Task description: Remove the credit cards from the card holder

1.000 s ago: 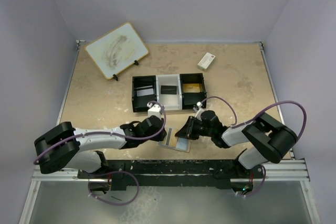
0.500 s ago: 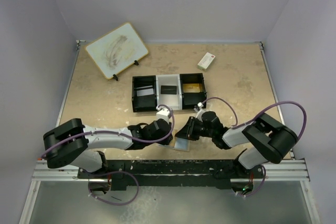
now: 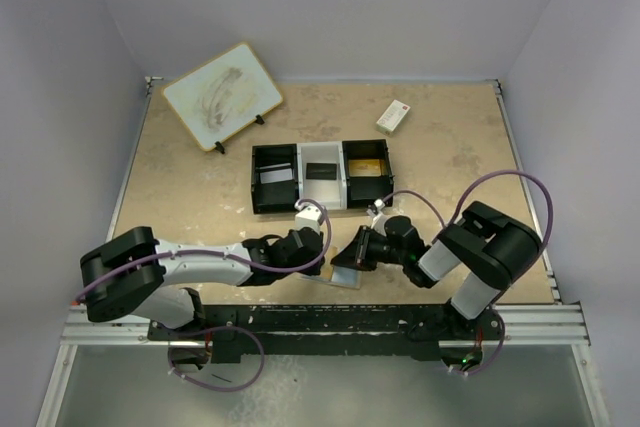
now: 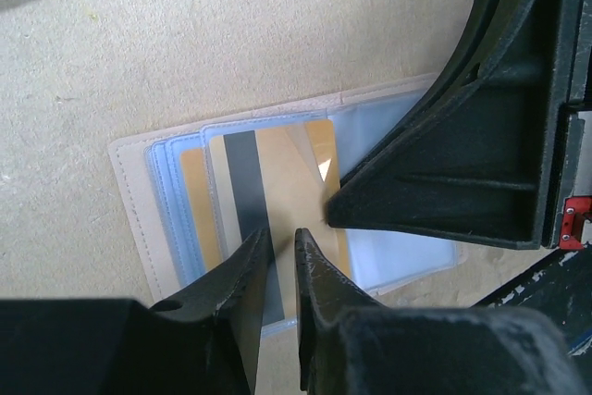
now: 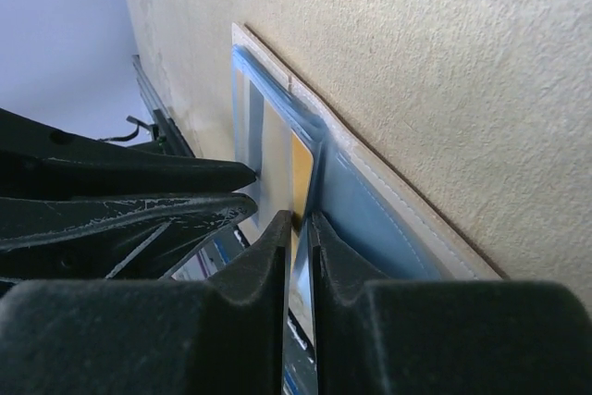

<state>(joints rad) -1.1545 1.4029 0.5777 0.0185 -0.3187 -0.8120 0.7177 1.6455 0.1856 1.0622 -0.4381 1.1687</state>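
Change since a second ago: my left wrist has slid right, closer to the card holder [image 3: 346, 274], and my right elbow has swung in toward the middle. Item 1, card holder: tan, lying open flat at the near edge of the table [image 3: 450, 167], between my two pincers, pale blue clear sleeves fanned upward. Item 2, gold card [image 4: 296, 173] with a dark stripe: in the top sleeve, its near edge running in between my left fingertips; a second gold card [image 4: 190, 196] shows in a sleeve beneath. Item 3, left gripper [image 4: 282, 233]: fingers drawn nearly together, not yet pinching the striped card. Item 4, right gripper [image 5: 298, 219]: fingers nearly together, nipping the edge of a clear sleeve of the holder, just beside the left fingertips. Item 5, three-compartment tray [image 3: 275, 209]: black and white, just beyond the holder, one card in each compartment. Item 6, white box with a red mark [image 3: 393, 115]: far right, well apart. Item 7, white picture board on a stand [image 3: 222, 95]: far left corner, tilted
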